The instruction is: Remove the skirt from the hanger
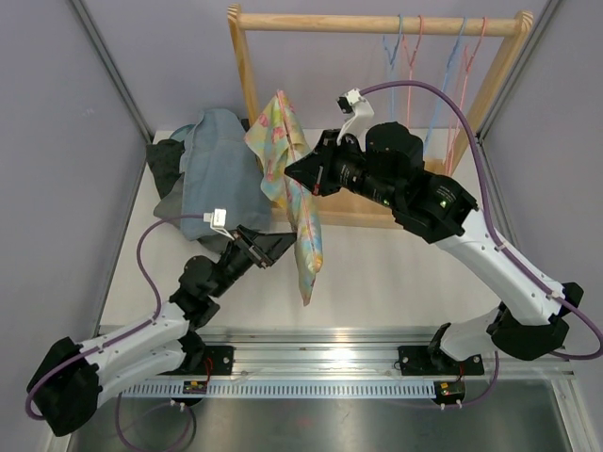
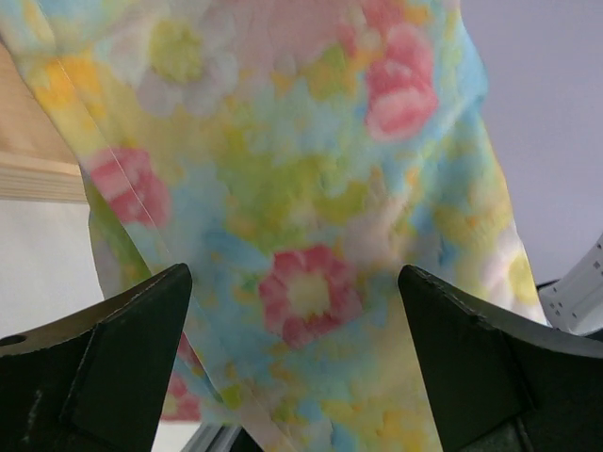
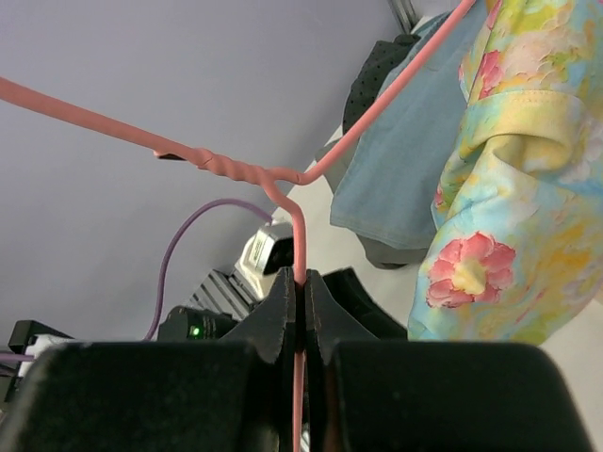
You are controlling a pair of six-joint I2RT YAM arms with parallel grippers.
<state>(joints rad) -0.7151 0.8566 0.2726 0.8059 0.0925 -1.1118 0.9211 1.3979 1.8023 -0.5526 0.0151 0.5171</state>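
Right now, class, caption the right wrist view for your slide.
Right gripper shut on one shoulder of the pink hanger, floral skirt hanging at right.

A wooden garment rack [image 1: 377,21] stands at the far side of a white table [image 1: 396,273]. Spare blue and pink wire hangers [image 1: 412,58] hang from the right end of its top bar. Left of the rack lies a heap of denim and dark clothes [image 1: 212,165]. Plain lilac walls [image 1: 57,113] rise behind and on both sides of the rack, with grey metal posts [image 1: 105,61] slanting at the corners. The light is soft and even.

Left gripper [image 2: 292,282] spread wide, low; right gripper [image 3: 301,282] clamped, raised.
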